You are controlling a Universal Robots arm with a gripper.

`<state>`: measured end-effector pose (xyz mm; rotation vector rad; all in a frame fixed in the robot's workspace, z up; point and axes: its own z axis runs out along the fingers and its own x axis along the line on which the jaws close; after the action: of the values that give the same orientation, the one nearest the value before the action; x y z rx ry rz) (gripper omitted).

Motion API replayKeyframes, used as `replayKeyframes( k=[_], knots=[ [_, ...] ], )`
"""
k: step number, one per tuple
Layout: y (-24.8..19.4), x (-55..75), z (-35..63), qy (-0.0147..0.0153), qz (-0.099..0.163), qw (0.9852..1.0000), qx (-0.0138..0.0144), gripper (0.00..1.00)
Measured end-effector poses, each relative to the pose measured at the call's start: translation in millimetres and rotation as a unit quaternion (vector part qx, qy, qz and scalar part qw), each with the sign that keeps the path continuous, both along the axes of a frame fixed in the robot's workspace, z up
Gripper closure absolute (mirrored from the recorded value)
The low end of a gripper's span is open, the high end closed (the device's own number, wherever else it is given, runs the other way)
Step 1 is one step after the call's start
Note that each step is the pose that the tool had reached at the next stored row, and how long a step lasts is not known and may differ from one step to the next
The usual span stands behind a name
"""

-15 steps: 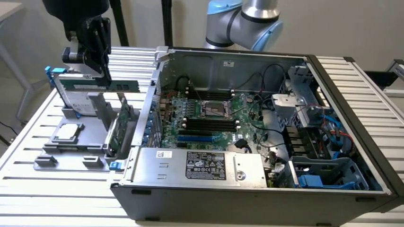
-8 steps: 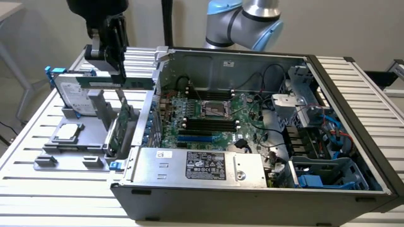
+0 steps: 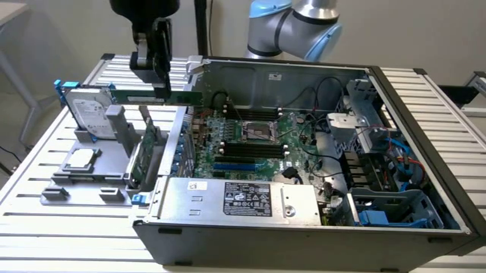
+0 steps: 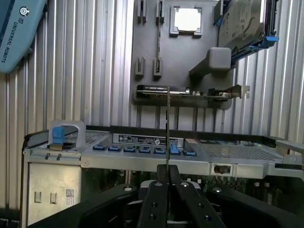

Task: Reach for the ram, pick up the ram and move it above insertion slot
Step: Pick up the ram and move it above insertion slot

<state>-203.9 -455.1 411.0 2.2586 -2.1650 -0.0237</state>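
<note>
Closest to the wrist camera, the two black fingers (image 4: pixel 156 199) of the gripper (image 4: pixel 167 176) are seen pressed narrowly together on the ram (image 4: pixel 167 126), which is viewed edge-on as a thin line rising between them. From the exterior view, the gripper (image 3: pixel 161 90) is seen holding the ram (image 3: pixel 157 97) level in the air, gripped near the middle of its upper long edge, just above the near-left wall of the open computer case (image 3: pixel 425 114). One end of the ram is reaching over the case rim, and the other end is pointing toward the hard drive (image 3: pixel 89 114) in its blue frame, which is kept upright in the grey holder (image 3: pixel 83 182). Below the ram, the expansion card (image 3: pixel 150 151) is standing on its edge in the same holder, apart from the ram. Inside the case, the motherboard (image 3: pixel 251 142) with its dark memory slots (image 3: pixel 251 150) is lying exposed, and free room is left above it. The case and the holder are resting on the slatted metal table (image 3: pixel 76 227).
</note>
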Motion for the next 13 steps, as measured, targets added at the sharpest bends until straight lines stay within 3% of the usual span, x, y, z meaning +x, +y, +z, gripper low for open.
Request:
replayKeyframes(
  k=[13],
  knots=[
    [8.9, 50.0, 0.1, 0.0001, 0.0, 1.0, 0.0035, 0.87]
  ],
)
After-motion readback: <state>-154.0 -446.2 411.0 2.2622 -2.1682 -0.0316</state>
